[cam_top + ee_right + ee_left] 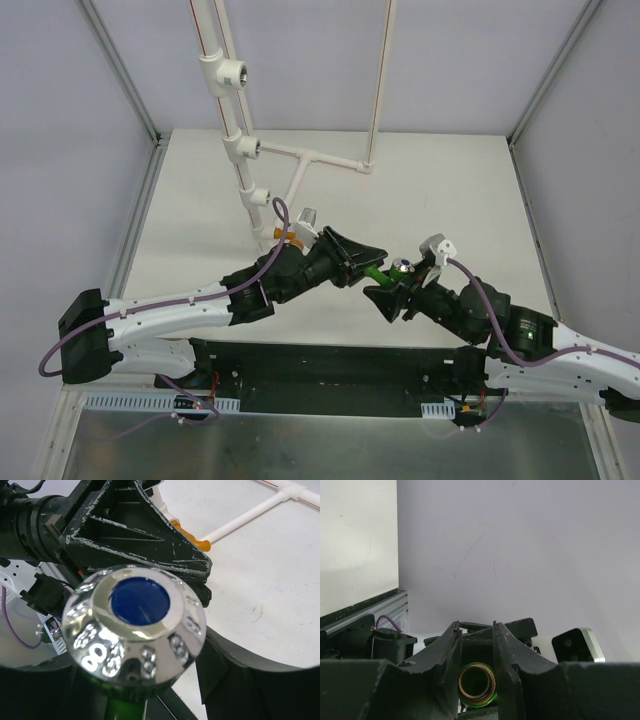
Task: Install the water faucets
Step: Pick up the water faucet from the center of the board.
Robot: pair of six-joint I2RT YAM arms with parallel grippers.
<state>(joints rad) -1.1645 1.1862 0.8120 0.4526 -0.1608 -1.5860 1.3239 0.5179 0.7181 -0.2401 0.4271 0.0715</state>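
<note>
**Green faucet held in mid-air by the left arm**

Green plastic faucet (376, 272) with a shiny silver round cap (135, 630), blue disc in the cap's centre, is off the white worktop (450, 200), above its near middle, gripped only by the left gripper. Left gripper (475, 626): jaws narrow, pinching the faucet's open brass-ringed end, one finger on each side of the ring. Right gripper (390, 288): jaws open around the green body just under the cap; the cap hides the exact gap in the right wrist view. The two grippers nearly meet tip to tip.

Orange plastic faucet (190, 536) is behind the left gripper, fitted to the foot of the white plastic pipe frame (245, 150). The frame stands at the far left and carries tee fittings with metal threaded holes.
</note>
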